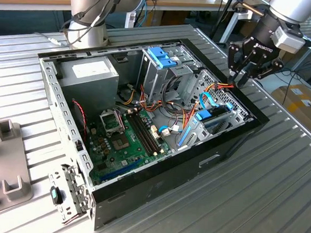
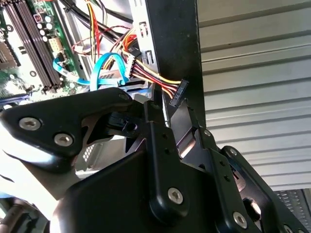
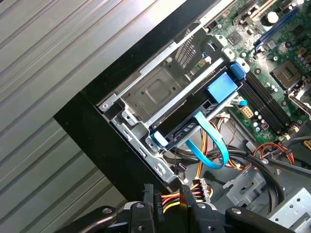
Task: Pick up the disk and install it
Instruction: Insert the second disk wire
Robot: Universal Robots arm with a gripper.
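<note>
The disk [image 3: 187, 115], a flat dark drive in a blue carrier frame, lies slotted in the metal bay at the open computer case's corner, also seen in the exterior view [image 1: 212, 121]. A light-blue ribbon cable [image 3: 210, 148] loops off its end. My gripper [image 1: 241, 78] hangs above the case's black rim on the exterior view's right, a little way off the disk. Its fingers stand part open with nothing between them in both wrist views [image 2: 167, 110] [image 3: 187, 193]. A black plug on red, yellow and black wires [image 2: 179, 93] hangs just beside the fingertips.
The open case [image 1: 216, 152] holds a green motherboard [image 1: 123, 141], a power supply [image 1: 89, 73] and a tall metal cage with a blue bracket [image 1: 161, 58]. It lies on a ribbed metal table [image 1: 266, 197]. Grey fixtures [image 1: 6, 134] and a loose metal bracket [image 1: 69, 193] sit at the exterior view's left.
</note>
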